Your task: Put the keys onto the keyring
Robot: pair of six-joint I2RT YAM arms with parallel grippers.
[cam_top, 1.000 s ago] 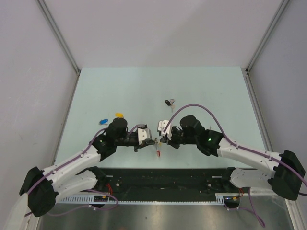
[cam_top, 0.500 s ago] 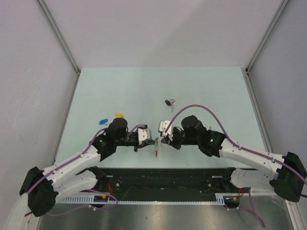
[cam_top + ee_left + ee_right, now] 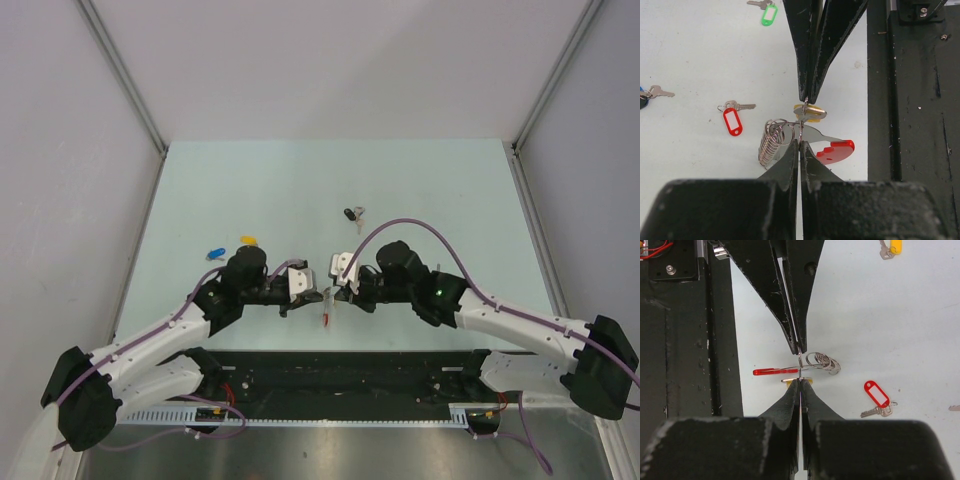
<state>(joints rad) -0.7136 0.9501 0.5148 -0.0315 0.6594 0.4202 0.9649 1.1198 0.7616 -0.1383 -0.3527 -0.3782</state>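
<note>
**Near the front of the desk (image 3: 420, 190): keyring (image 3: 837, 150) threading barely advancing**

Over the last second almost nothing has shifted. The right hand (image 3: 800, 387) has drawn back a touch, and the keyring's red half now hangs straighter. The left hand (image 3: 799, 150) is pinched fully shut on the keyring, holding it between the two hands. The right hand, also fully shut, seems to grip the yellow-tag key (image 3: 810, 112) against the ring. Threading looks slow or stalled, and not finished. Fingertips hide the meeting point, so I cannot tell whether the key is on the ring. From above, the red-tag key (image 3: 732, 120) is out of sight.
</note>
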